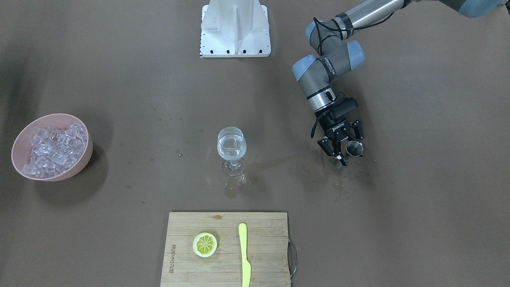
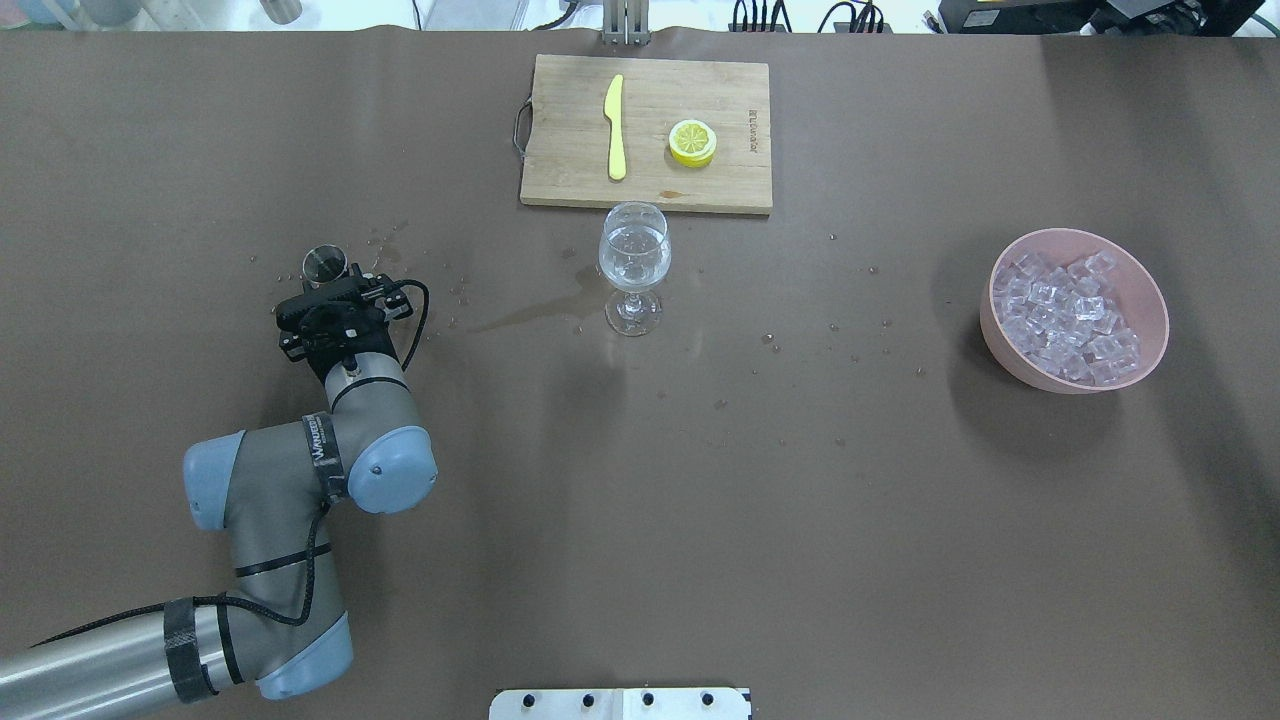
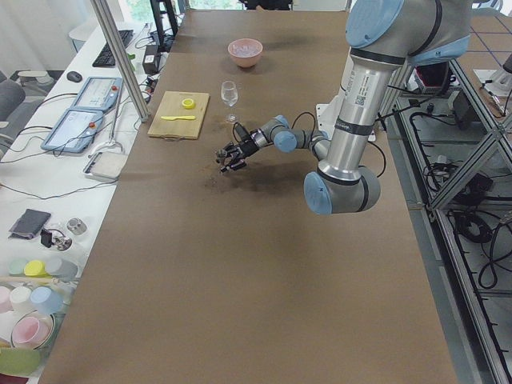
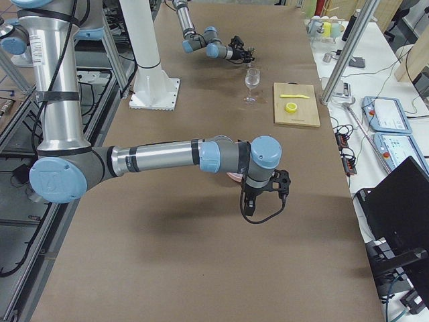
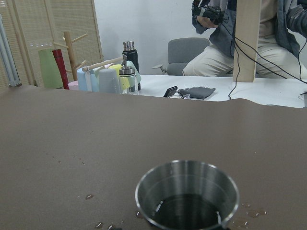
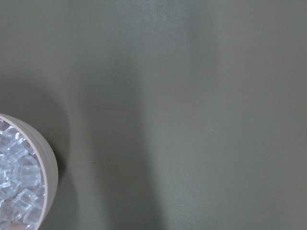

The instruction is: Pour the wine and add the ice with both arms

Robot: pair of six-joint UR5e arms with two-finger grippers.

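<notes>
Right arm [image 4: 161, 155] shows only in the two side views; it is out of frame in the overhead and front views. Right gripper [image 4: 267, 186] hangs over the table [image 2: 700, 500], its fingers spread wide. Its wrist camera shows no fingers, only a cut-off edge of the bowl.

Left arm [image 2: 300, 480] reaches forward. Left gripper [image 1: 343, 146] is low over the table with jaws spread, gripping nothing (its wrist camera shows no fingers).

Cutting board [image 2: 570, 100] carries a lemon slice [image 2: 692, 141] and a yellow knife [image 2: 615, 125].

Pink bowl [image 2: 1045, 378], well apart on the robot's right, holds the heaped ice [image 2: 1070, 310].

Wine glass [image 2: 634, 260] stands upright mid-table just beside the board and holds the wine [image 2: 633, 245], partly filled.

Small metal cup [image 5: 187, 196] stands upright at the left gripper's fingertips; contact is unclear. A little liquid sits in its bottom and its lower edge is cropped. Droplets [image 1: 342, 181] are scattered around it.
</notes>
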